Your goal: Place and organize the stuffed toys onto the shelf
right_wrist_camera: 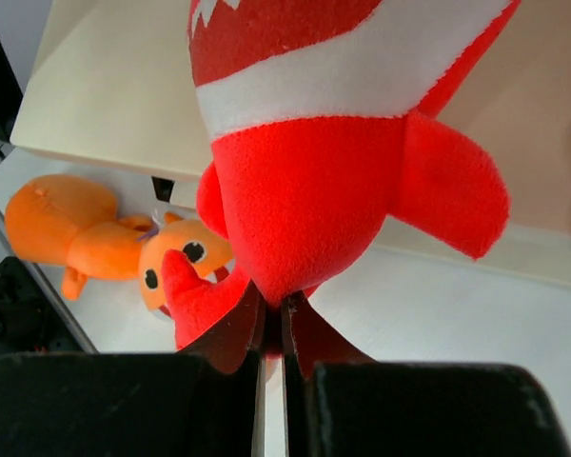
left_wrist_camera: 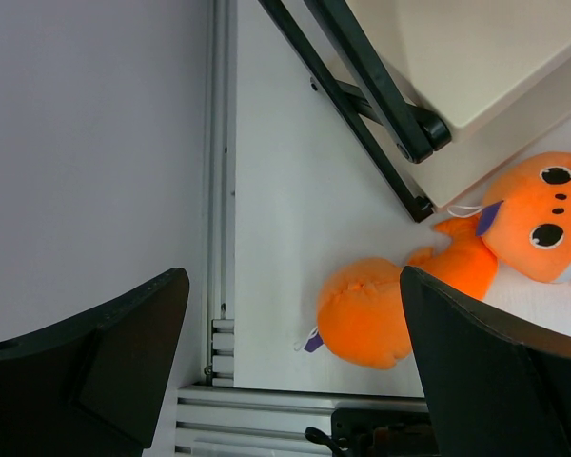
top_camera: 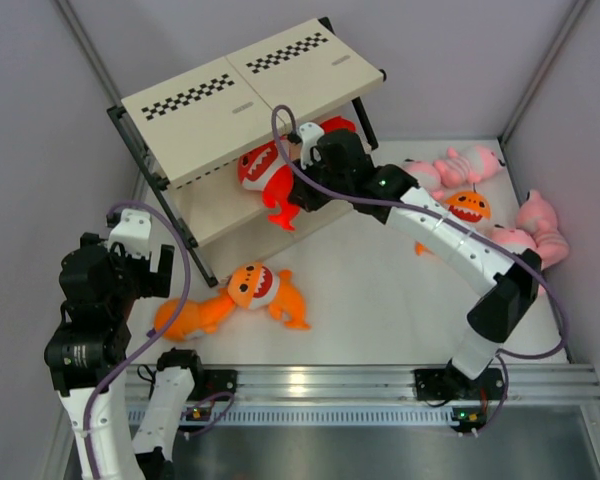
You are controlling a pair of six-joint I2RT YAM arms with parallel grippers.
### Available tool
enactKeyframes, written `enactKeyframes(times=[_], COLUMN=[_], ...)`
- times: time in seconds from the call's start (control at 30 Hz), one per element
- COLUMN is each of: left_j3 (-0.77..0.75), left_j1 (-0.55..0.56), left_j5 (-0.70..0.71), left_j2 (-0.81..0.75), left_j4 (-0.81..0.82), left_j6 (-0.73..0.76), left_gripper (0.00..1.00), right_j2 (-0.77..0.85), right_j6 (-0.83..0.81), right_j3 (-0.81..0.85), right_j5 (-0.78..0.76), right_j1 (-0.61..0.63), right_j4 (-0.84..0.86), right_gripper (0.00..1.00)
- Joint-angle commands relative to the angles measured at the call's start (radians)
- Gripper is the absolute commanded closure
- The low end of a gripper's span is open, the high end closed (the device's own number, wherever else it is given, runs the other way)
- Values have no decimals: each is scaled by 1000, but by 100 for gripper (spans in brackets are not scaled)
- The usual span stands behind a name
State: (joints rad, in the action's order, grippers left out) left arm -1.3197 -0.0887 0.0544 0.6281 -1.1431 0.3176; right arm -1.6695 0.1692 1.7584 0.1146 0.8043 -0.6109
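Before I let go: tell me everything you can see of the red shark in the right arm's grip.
Red plush shark, white band, toothed mouth, stubby fins. Right gripper pinches its tail end, jaws shut. It is at the front of the shelf's middle board, under the top board; contact with the board is unclear.

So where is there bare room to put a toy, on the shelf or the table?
The shelf's top board is bare. The table is free between the orange shark at front left and the right arm. Crowded: the middle board's edge, where the right gripper holds the red shark, and the far right corner with the pink plush animals.
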Motion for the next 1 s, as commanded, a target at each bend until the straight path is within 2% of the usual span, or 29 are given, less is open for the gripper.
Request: enactKeyframes(times=[0.0, 0.13, 0.3, 0.47, 0.5, 0.53, 0.67, 0.77, 0.9, 0.97], left_j3=[-7, -7, -6, -7, -6, -4, -6, -4, -1, 5], left_j1=[6, 6, 7, 6, 6, 6, 9, 9, 10, 10], left_j5=[12, 7, -1, -4, -1, -4, -16, -15, -16, -19], left_j2=[-8, -7, -7, -11, -10, -10, -13, -15, -16, -16], left_j4=[13, 11, 13, 13, 13, 13, 13, 11, 13, 13], left_j6=[14, 9, 8, 6, 6, 6, 2, 1, 1, 3], left_gripper=[2, 2, 1, 1, 1, 1, 1, 1, 1, 1], right_j2=[-33, -39, -45, -110, -111, -114, -99, -90, -55, -23], right_j6=[-36, 25, 122, 161, 171, 182, 234, 256, 291, 308], right_j3=[87, 69, 4, 52, 49, 35, -19, -49, -100, -164], right_j5=[2, 84, 105, 109, 105, 83, 5, -52, -99, -110], right_j1=[-8, -7, 24, 39, 45, 45, 49, 49, 49, 50], right_j4=[124, 204, 330, 336, 341, 349, 404, 428, 442, 502], right_gripper=[100, 100, 100, 98, 93, 78, 54, 45, 44, 44])
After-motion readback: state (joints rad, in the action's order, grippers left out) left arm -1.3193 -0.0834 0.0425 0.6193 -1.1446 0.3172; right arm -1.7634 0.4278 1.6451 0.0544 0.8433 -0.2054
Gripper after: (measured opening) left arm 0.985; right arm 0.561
